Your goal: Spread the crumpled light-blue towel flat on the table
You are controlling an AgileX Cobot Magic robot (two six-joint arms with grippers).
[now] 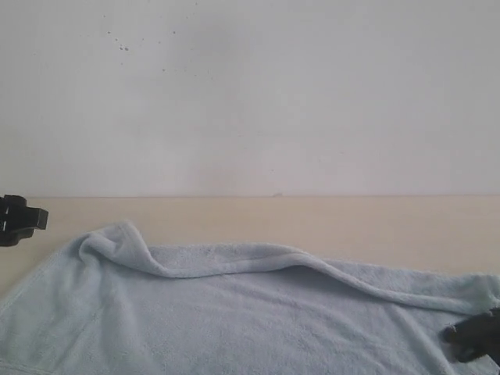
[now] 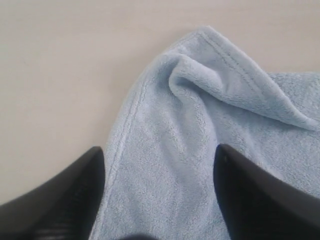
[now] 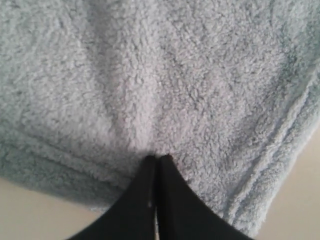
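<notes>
The light-blue towel lies mostly spread on the beige table. Its far edge is rolled over in a long fold from the left corner to the right side. My left gripper hovers at the far left, off the cloth. In the left wrist view it is open above the towel, whose hemmed corner is folded over. My right gripper sits at the towel's right edge. In the right wrist view it is shut, its tips on the terry cloth near the hem.
A white speckled wall rises behind the table's far edge. Bare table shows beside the towel's left corner and beyond its far fold, and a strip of table shows by the right hem.
</notes>
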